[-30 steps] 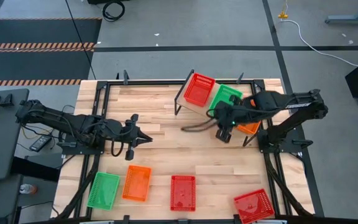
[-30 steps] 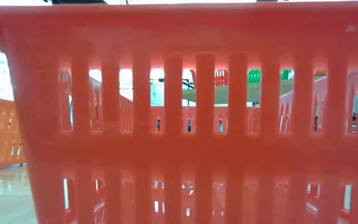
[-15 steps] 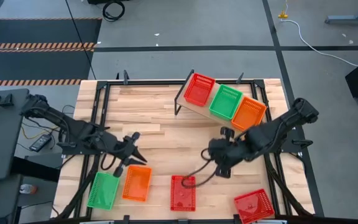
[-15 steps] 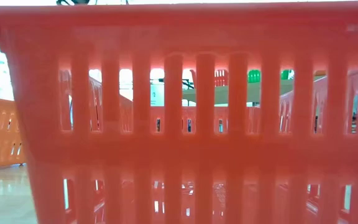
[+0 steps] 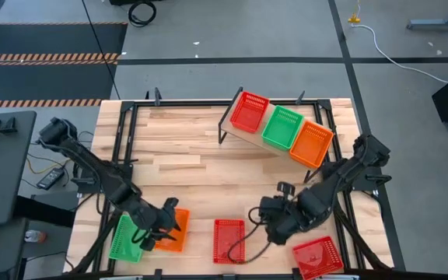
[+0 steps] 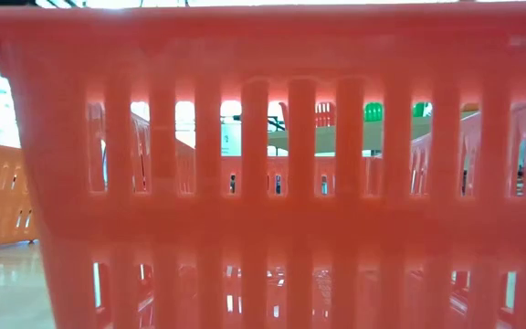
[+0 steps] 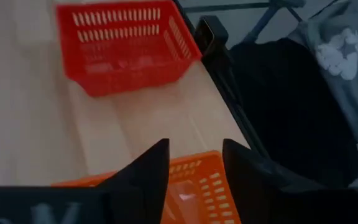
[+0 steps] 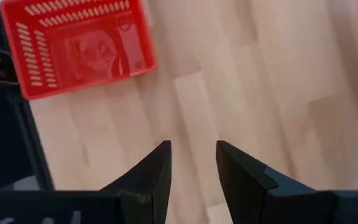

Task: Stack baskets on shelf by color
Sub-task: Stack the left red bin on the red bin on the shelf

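Over the orange basket (image 5: 171, 231) hovers the left tool (image 5: 166, 227) (fingers parted).

I see the shelf (image 5: 243, 138) carrying a red basket (image 5: 249, 111), a green basket (image 5: 282, 127) and an orange basket (image 5: 312, 143) side by side. On the tabletop (image 5: 201, 167) lie four loose baskets (image 5: 229, 239) along the near edge.

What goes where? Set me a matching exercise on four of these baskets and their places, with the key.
Things:
1. shelved green basket
2. loose green basket
3. loose orange basket
4. skewed red basket

Places:
A. under the left tool
B. farthest right of the loose baskets
C. middle of the shelf
D. farthest left of the loose baskets

Pairs: 1-C, 2-D, 3-A, 4-B
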Controlling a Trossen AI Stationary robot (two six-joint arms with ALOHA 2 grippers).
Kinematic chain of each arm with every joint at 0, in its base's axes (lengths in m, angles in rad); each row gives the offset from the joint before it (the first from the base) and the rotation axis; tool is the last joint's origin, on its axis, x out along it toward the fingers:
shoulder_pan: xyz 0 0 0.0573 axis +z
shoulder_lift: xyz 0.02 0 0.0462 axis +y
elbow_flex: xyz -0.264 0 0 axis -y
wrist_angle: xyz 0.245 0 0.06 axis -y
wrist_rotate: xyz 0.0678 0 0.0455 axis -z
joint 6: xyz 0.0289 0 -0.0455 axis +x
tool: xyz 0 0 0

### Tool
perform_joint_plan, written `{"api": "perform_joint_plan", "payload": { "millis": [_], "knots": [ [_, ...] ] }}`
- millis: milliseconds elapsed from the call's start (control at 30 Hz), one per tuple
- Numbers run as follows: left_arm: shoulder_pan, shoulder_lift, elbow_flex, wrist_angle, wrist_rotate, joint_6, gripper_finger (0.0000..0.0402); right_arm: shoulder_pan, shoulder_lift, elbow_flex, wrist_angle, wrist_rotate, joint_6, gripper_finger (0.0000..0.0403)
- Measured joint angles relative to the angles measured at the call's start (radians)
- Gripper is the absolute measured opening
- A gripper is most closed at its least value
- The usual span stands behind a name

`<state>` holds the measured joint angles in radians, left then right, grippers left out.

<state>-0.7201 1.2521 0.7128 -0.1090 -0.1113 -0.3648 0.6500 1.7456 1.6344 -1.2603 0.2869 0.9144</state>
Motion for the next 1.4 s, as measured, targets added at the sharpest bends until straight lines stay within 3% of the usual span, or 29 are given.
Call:
{"api": "perform_joint_plan", "payload": {
  "millis": [267,433,533,667,767,1100,1400],
  "knots": [
    [-0.088,0.079,0.000,-0.079,0.056,-0.228,0.0187,0.127,0.070,0.000,0.003,0.024,0.247,0.0132],
    [-0.146,0.105,0.007,-0.072,0.047,-0.271,0.0187,0.174,0.104,0.000,0.009,0.025,0.376,0.0132],
    [-0.146,0.121,0.055,-0.072,-0.022,-0.179,0.0186,0.187,0.108,0.000,0.028,0.032,0.446,0.0132],
    [-0.111,0.172,0.174,-0.067,-0.140,0.052,0.0186,0.188,0.118,0.000,0.058,0.040,0.465,0.0132],
    [-0.081,0.231,0.270,-0.068,-0.161,0.163,0.0186,0.193,0.123,0.000,0.058,0.036,0.479,0.0132],
    [0.008,0.475,0.476,-0.118,-0.146,0.167,0.0185,0.201,0.137,0.000,0.050,0.033,0.500,0.0132],
    [0.023,0.588,0.590,-0.127,0.054,0.166,0.0185,0.201,0.136,0.000,0.022,0.037,0.419,0.0132]
  ]
}}
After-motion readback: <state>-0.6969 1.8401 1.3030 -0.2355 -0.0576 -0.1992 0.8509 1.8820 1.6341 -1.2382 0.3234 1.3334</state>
